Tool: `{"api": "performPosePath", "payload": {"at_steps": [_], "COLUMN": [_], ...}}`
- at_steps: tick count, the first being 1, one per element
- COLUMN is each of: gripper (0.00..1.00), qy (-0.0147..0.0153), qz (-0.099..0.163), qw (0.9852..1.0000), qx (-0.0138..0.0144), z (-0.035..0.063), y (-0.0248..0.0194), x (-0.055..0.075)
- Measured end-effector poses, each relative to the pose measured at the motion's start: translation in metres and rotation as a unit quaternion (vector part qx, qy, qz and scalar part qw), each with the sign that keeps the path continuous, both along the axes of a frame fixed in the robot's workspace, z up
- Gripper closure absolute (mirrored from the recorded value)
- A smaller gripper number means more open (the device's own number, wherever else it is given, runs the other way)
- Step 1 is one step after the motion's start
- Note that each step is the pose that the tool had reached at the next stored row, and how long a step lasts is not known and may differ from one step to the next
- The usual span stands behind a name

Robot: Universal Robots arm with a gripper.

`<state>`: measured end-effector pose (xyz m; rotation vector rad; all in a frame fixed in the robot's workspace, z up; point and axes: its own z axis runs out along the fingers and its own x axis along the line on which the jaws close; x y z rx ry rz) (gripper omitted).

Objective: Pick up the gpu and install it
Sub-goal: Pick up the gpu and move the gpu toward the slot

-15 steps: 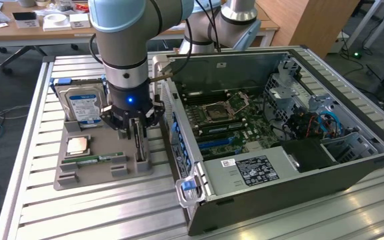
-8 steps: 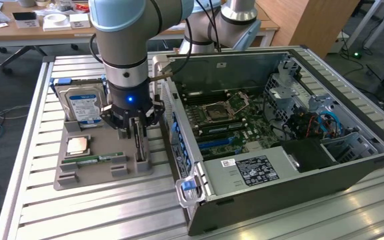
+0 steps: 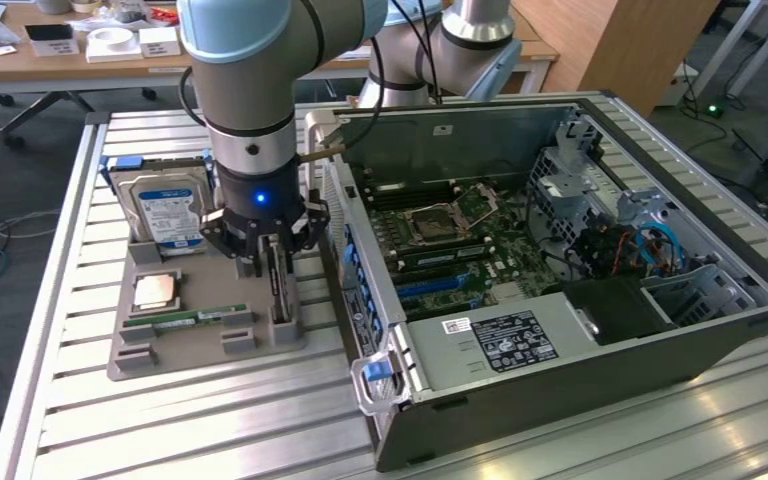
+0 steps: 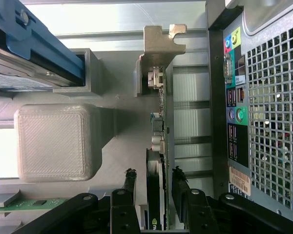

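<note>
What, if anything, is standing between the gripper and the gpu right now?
Nothing visible. The open gripper straddles the gpu, which stands on edge in the gray holder, with one finger on each side. The gaps between the fingers and the card look clear, and no contact shows.
</note>
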<state>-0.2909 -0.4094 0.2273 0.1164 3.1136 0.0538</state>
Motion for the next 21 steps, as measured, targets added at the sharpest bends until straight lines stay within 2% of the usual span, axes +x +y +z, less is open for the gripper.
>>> {"api": "performPosePath", "payload": {"at_steps": [6,9,21], "gripper": [0.58,0.74,0.74], "qy": [0.0,0.0,0.0], "qz": [0.0,0.0,0.0], "qw": [1.0,1.0,1.0], "qx": [0.0,0.0,0.0], "z": [0.0,0.0,0.0], "y": [0.0,0.0,0.0], "x": [0.0,0.0,0.0]}}
